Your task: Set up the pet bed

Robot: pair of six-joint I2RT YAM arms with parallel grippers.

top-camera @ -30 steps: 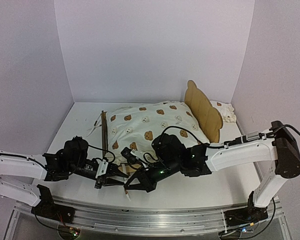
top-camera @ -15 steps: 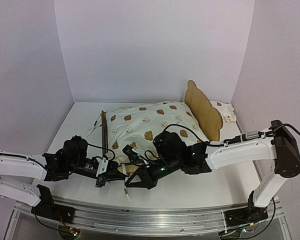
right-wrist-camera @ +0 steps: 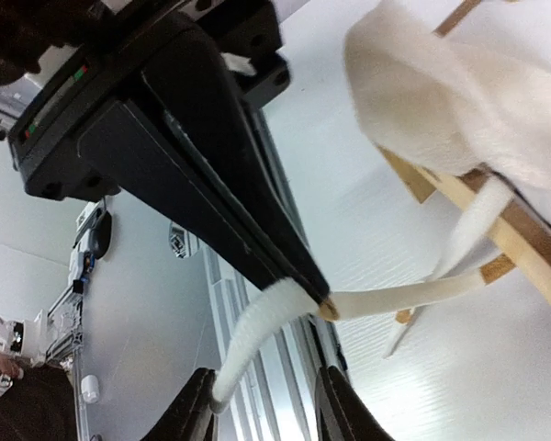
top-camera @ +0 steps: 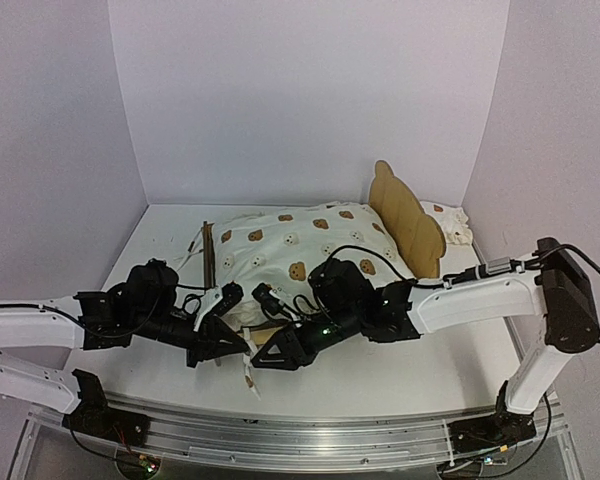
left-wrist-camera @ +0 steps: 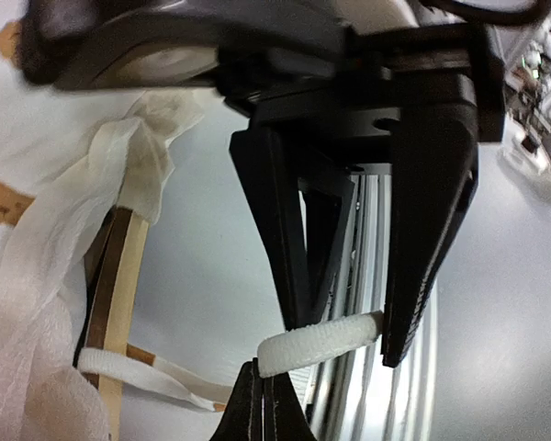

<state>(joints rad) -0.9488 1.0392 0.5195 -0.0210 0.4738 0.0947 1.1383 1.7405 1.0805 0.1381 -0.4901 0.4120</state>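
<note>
Two end effectors work at the near corner of the light plywood pet bed (top-camera: 410, 228), on the counter (top-camera: 430, 372) under a cream bear-print cushion (top-camera: 300, 240). The left end effector (left-wrist-camera: 263, 390) pinches a white tie string (left-wrist-camera: 320, 342); the right end effector (right-wrist-camera: 264, 409) is spread around it.

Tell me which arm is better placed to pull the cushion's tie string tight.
Probably left. The left gripper is shut on the tie string beside a rail of the pet bed. The right gripper stands open, the string's end hanging between its fingers, so it would need to regrasp.
</note>
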